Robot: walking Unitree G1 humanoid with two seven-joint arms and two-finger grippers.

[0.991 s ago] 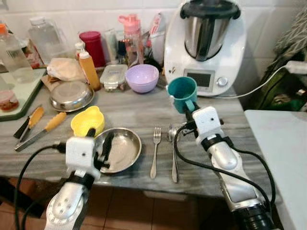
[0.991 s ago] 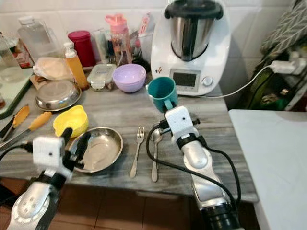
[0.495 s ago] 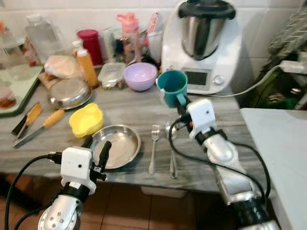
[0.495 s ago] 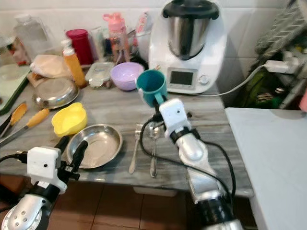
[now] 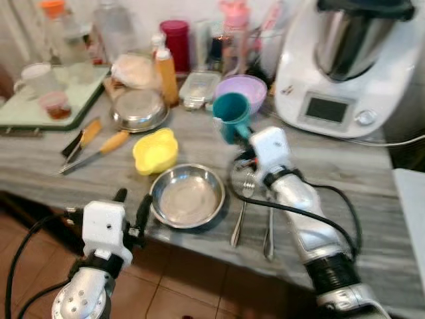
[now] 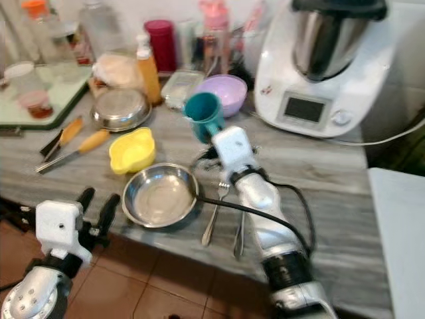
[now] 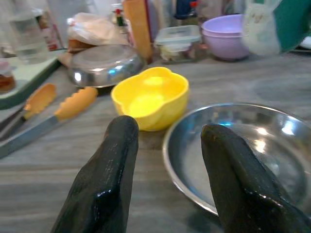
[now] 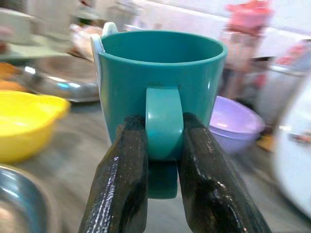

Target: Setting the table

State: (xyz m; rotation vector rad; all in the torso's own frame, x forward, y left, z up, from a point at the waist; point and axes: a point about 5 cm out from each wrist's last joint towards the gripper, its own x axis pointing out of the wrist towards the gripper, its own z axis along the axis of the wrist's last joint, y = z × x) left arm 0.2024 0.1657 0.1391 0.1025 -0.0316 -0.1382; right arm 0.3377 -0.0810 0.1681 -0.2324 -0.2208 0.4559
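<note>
My right gripper (image 8: 164,127) is shut on the handle of a teal mug (image 5: 231,116), holding it upright above the grey counter (image 5: 372,199), just in front of a purple bowl (image 5: 242,90). Below the mug lie a fork (image 5: 240,212) and a spoon (image 5: 268,229), side by side. To their left stands a round steel plate (image 5: 187,196), with a yellow bowl (image 5: 155,150) beyond it. My left gripper (image 5: 131,203) is open and holds nothing. It hovers at the counter's front edge, just left of the steel plate (image 7: 252,145).
A white kitchen machine (image 5: 348,66) stands at the back right. Bottles, a red canister (image 5: 175,40), a second steel dish (image 5: 139,109) and a clear box (image 5: 199,86) crowd the back. Orange-handled tools (image 5: 99,147) and a green tray (image 5: 53,100) lie at the left.
The view has swung to the left. My right gripper has carried the mug leftward, from in front of the kitchen machine to in front of the purple bowl. My left gripper drew back off the steel plate.
</note>
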